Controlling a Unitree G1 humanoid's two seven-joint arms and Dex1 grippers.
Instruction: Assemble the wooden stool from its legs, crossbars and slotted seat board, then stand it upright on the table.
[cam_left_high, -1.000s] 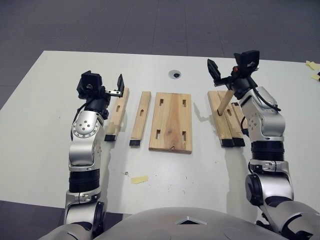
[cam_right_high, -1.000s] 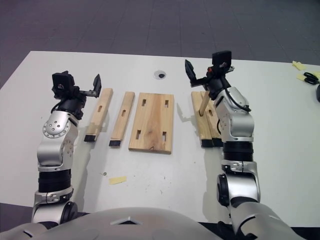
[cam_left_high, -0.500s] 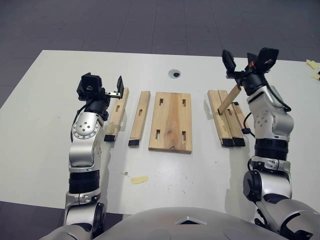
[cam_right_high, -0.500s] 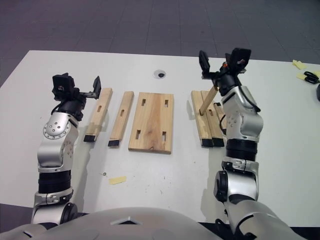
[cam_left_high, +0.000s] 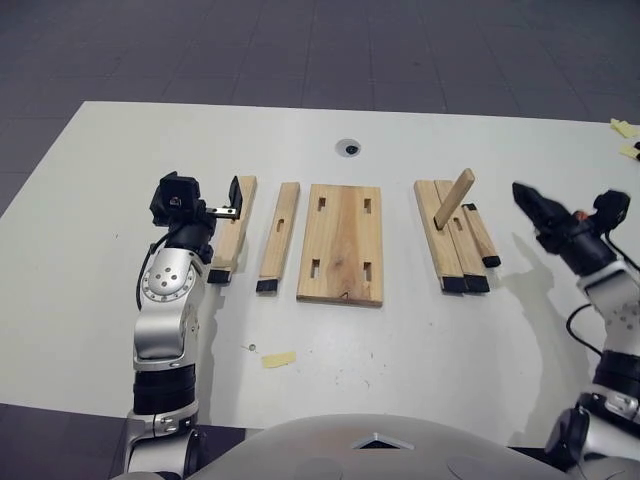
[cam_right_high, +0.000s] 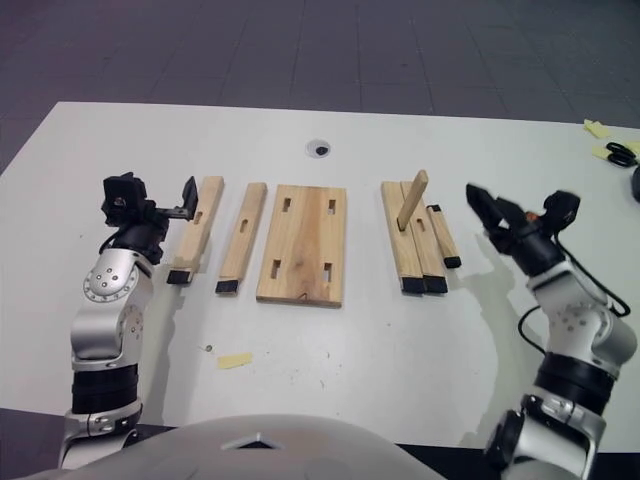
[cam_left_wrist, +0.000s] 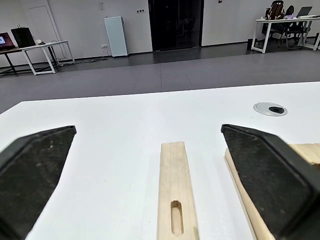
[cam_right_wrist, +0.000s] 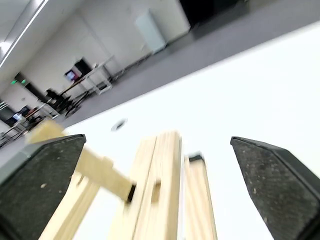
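The slotted seat board (cam_left_high: 341, 243) lies flat mid-table. To its left lie two slotted legs (cam_left_high: 233, 228) (cam_left_high: 279, 236). My left gripper (cam_left_high: 207, 205) hovers open over the far end of the outer leg, which runs between its fingers (cam_left_wrist: 35, 170) in the left wrist view. Right of the board lies a bundle of legs (cam_left_high: 452, 240). A short crossbar (cam_left_high: 455, 199) stands tilted with its lower end on one of them. My right gripper (cam_left_high: 572, 215) is open and holds nothing. It hangs right of the bundle, apart from it. The crossbar (cam_right_wrist: 95, 167) also appears in the right wrist view.
A round cable hole (cam_left_high: 349, 148) sits in the white table (cam_left_high: 120, 160) behind the board. A yellow tape scrap (cam_left_high: 279, 358) lies near the front edge. Small yellow bits (cam_left_high: 622, 130) and scissors (cam_right_high: 620, 152) lie at the far right edge.
My right gripper has let go of the crossbar, which stays tilted on the leg bundle. The right arm has drawn back to the right and nearer me. The left arm has barely shifted.
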